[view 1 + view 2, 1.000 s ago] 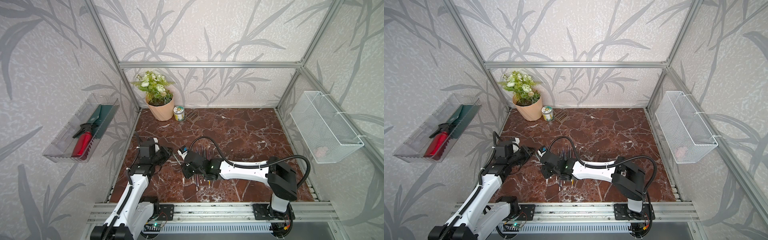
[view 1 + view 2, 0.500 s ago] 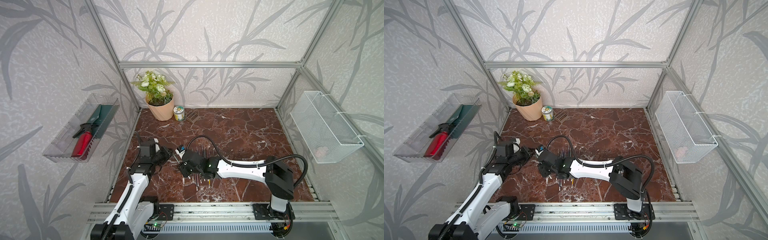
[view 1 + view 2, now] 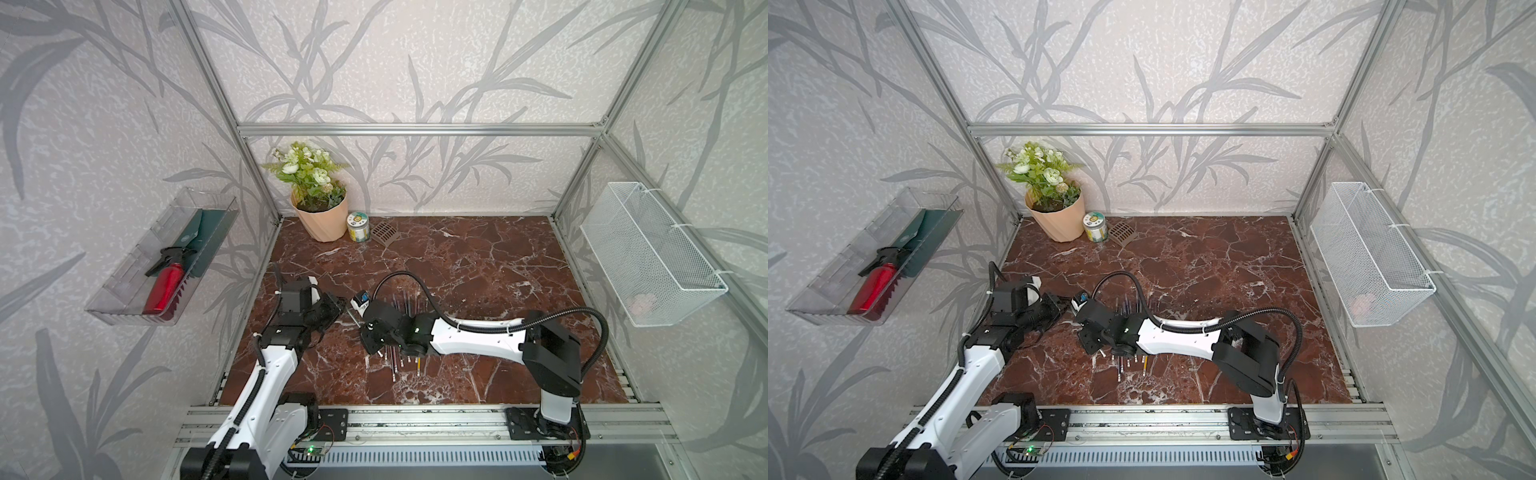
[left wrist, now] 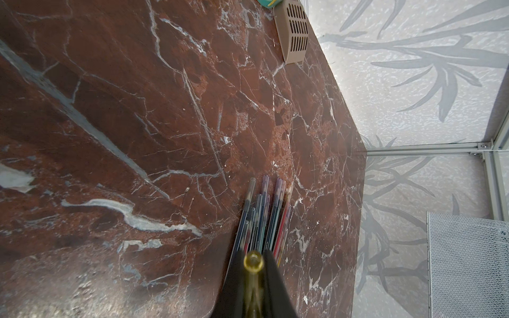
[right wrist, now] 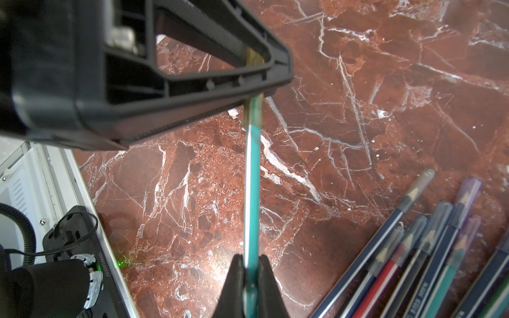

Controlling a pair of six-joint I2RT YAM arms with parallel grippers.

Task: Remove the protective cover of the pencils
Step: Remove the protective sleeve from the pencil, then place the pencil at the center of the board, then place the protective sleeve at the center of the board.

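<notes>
Two grippers share one pencil above the front-left part of the red-brown marble tabletop (image 3: 478,257). On the left, the left gripper (image 3: 342,301) has its black jaws pinched tight on the yellowish translucent cap (image 4: 253,260) that covers the tip of a teal pencil (image 5: 252,179). The left wrist view looks straight at the cap's round end, with a jaw pressed to either side of it (the shaft behind is hidden there). The right wrist view gives what that one cannot. In it the teal pencil runs in one straight line, clear of the tabletop, from the cap in the left gripper's tips to the right gripper (image 5: 251,265). The right gripper's jaws are closed narrow on the shaft. Whether the cap has slid along the shaft at all, I cannot tell.

In both top views the held pencil is only a thin line between the two gripper heads. To its right the loose pencils (image 3: 400,360) lie side by side on the tabletop, near the front edge and left of its middle. They are partly under the white right arm (image 3: 478,332). Their pale eraser ends point to the front edge. Only the wrist views show the see-through caps (image 5: 425,176) on their sharpened ends (grey and violet tints among them).
</notes>
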